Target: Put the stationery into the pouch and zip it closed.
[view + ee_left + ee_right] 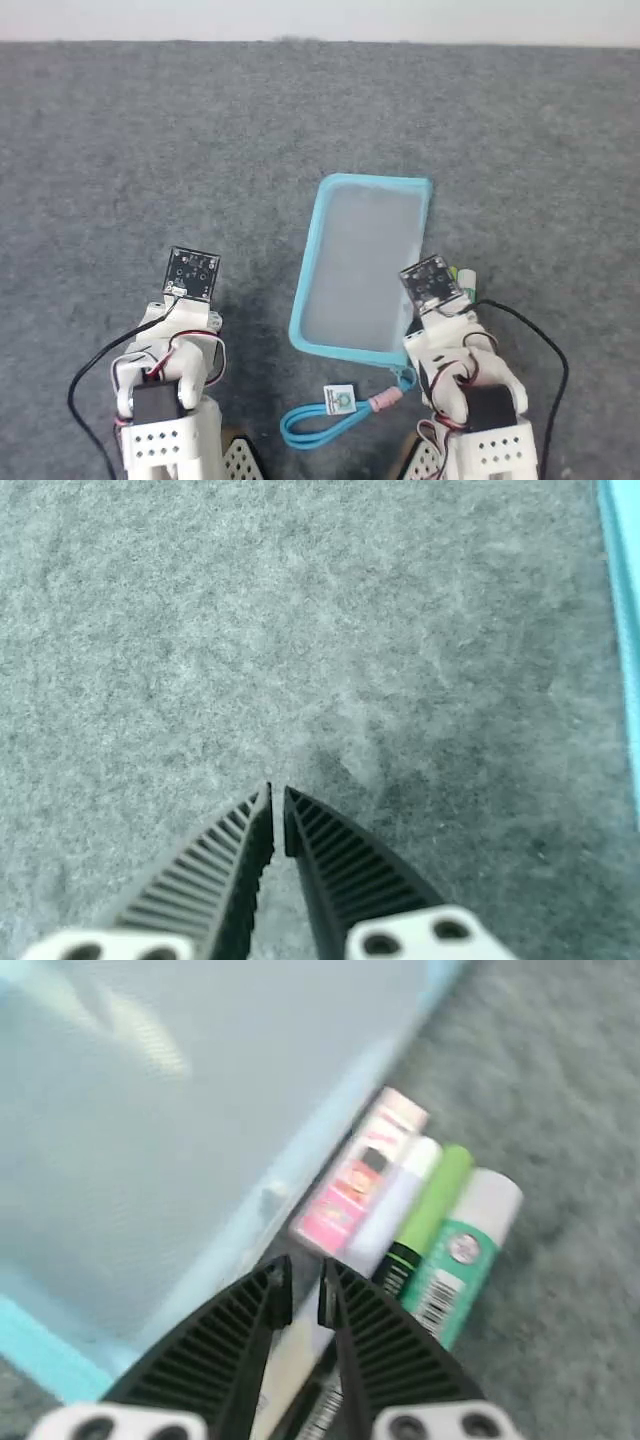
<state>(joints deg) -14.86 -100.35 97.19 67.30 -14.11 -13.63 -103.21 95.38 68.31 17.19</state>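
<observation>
While pouch (360, 265) lies flat, stationery (420, 1210) just beside

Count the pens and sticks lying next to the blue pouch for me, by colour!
Pink stick: 1
White pen: 1
Green marker: 1
Teal and white tube: 1
Total: 4 in sight, side by side along the pouch

Even soft light; pale glare on pouch (180, 1110).
</observation>
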